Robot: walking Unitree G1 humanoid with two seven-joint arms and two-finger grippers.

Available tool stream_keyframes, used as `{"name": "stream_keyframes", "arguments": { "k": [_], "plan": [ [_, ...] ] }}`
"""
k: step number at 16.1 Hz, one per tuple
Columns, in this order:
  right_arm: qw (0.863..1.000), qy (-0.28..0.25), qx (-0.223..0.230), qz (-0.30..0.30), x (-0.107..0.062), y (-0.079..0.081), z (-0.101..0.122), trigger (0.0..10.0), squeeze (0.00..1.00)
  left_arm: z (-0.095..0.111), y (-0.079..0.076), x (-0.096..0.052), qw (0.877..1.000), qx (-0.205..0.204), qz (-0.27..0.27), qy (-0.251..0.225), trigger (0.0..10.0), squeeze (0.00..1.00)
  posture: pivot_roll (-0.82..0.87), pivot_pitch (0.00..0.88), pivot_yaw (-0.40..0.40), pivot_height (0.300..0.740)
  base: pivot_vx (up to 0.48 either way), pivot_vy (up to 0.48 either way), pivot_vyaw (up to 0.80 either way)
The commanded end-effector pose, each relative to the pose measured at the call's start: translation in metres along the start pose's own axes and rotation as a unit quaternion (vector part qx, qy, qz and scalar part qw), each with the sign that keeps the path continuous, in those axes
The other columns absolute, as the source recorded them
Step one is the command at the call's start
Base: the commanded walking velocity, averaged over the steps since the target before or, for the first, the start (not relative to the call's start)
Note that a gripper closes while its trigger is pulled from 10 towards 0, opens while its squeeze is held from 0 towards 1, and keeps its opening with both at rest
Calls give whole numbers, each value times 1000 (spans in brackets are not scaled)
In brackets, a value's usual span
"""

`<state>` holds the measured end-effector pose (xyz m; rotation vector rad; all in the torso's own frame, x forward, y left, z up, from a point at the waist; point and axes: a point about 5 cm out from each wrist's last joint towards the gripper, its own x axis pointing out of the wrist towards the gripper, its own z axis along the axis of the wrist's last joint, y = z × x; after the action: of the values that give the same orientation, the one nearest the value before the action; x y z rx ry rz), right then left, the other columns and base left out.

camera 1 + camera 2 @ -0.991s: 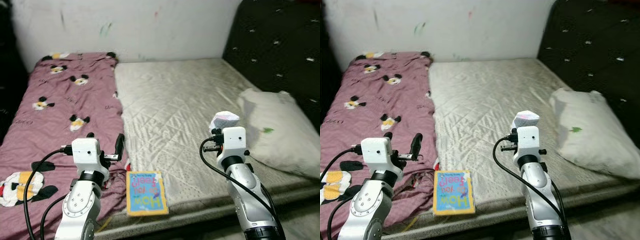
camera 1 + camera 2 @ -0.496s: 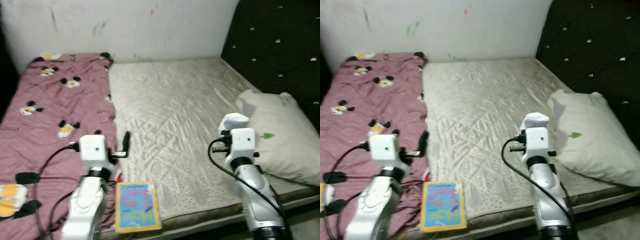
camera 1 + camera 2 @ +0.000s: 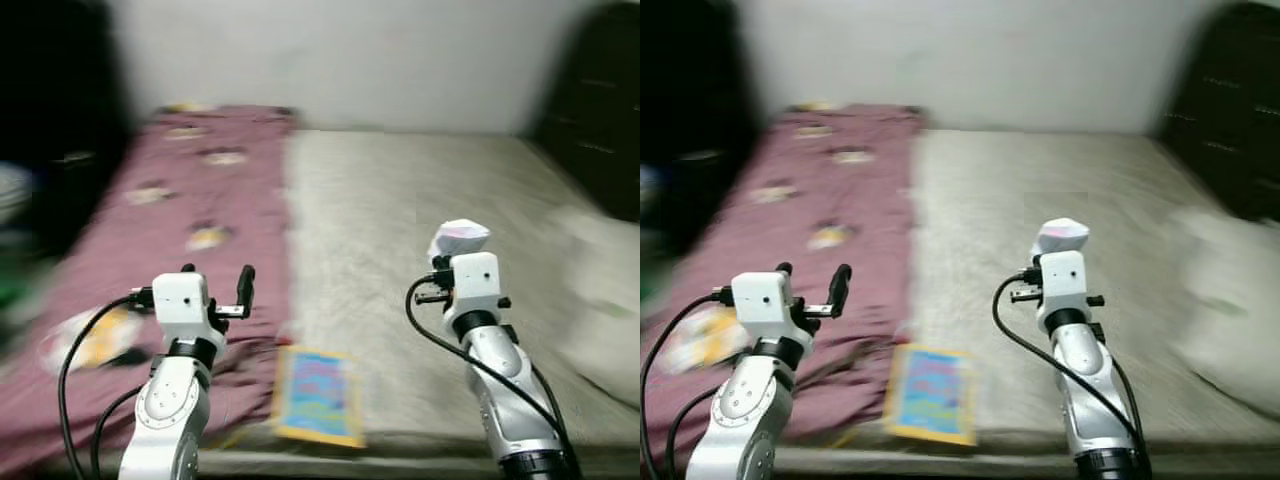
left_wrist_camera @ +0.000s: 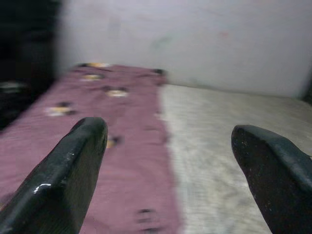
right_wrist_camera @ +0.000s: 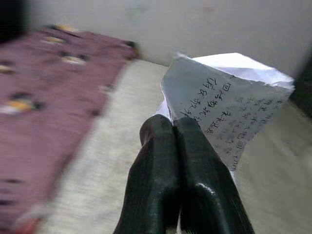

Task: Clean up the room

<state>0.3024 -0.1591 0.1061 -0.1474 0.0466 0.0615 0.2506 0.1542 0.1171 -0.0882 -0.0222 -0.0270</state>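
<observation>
Right claw (image 5: 173,129) pinches written paper (image 5: 229,107) above mattress (image 3: 400,220)

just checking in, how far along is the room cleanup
Early, by the look of it. Nothing visibly put away yet. In hand: the right gripper is shut on a sheet of handwritten paper, held above the mattress. The left gripper is open and empty. Left: the colourful book lies at the bed's near edge beside the maroon blanket.

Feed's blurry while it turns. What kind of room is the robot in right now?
Most likely a bedroom: a bare quilted mattress lies before the robot, a maroon cartoon-print blanket covers its left side, and a pale pillow lies on the right. The right gripper holds a handwritten paper.
</observation>
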Motion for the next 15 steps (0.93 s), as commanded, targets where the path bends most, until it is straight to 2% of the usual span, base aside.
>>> {"name": "stream_keyframes", "arguments": {
  "k": [1, 15],
  "plan": [
    [1000, -5, 3, 3, 1, 2, 3, 10000, 0, 2, 2, 2, 1000, 4, 3, -2, 10000, 0, 51, 0, -28, 740, 0, 461, 0],
    [1000, -10, -10, 18, 2, 6, 3, 10000, 0, 3, 5, 3, 1000, 2, 13, -4, 10000, 0, 56, 0, -30, 740, 0, 459, 0]
  ]
}}
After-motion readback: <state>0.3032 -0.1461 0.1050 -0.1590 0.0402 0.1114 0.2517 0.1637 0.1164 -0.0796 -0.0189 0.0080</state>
